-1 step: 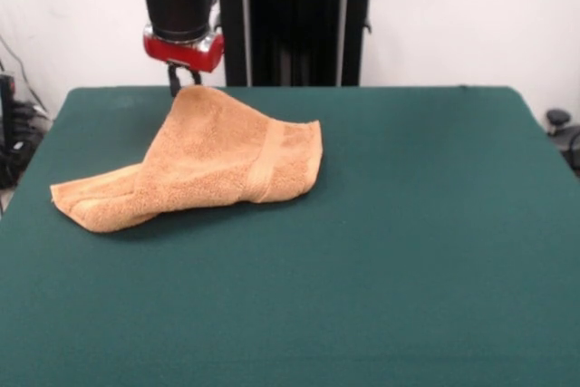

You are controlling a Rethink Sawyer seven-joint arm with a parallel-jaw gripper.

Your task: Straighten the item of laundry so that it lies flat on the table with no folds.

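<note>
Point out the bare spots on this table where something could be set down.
The table is bare across its whole right half, right of the towel, and along the near strip in front of the towel. The far left is crowded: the gripper sits at the towel's raised far corner.

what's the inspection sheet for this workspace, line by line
surface: table covered in dark green cloth, bare apart from the towel
job's things: orange-tan towel toward the far left, not flat; one corner raised to a peak, a folded layer at its left end
clutter: nothing seen
pincer: pincer at the raised corner; open or shut cannot be told
cables: dark cables beyond the left edge
surroundings: white wall, black pedestal, dark object at right
</note>
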